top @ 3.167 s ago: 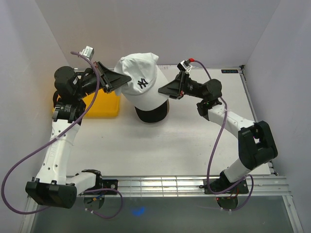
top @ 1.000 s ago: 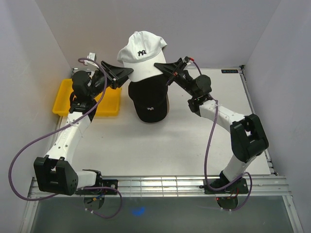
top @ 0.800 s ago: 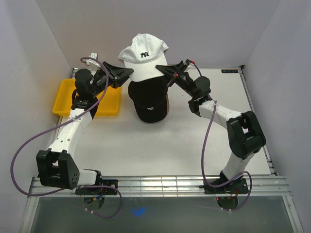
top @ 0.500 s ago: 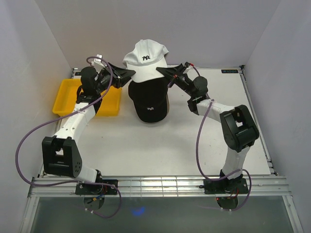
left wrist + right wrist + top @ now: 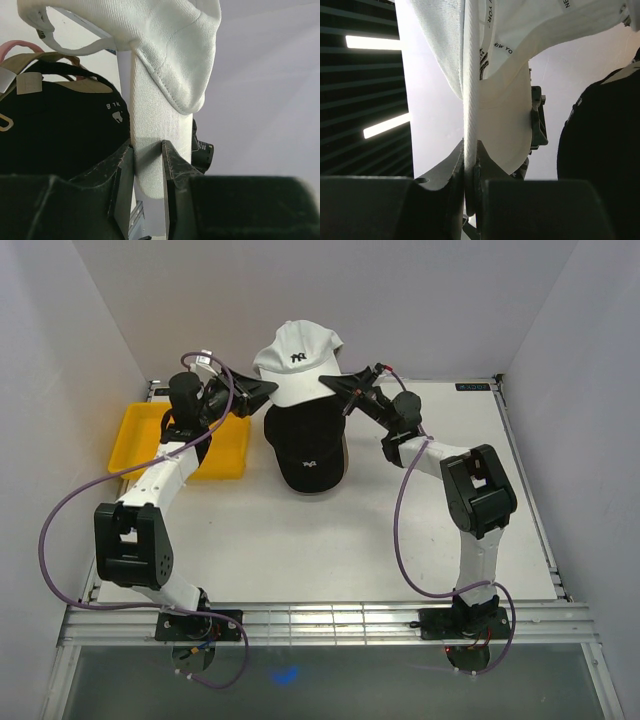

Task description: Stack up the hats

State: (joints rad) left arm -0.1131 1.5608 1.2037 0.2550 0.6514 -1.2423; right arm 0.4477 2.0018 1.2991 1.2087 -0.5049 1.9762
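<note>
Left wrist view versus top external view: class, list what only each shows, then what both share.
Only left wrist: edges of a tan cap and a pink cap behind the black cap. Only top external: the yellow tray and the logo on the white cap. Both: the left gripper shut on the white cap's edge, held above the black cap.

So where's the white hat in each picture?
Top external: white hat top middle, above the black hat.
Left wrist: white hat across top and middle; black hat at left.
Right wrist: white hat top and centre; black hat at right.
Shared landmark: black hat.
</note>
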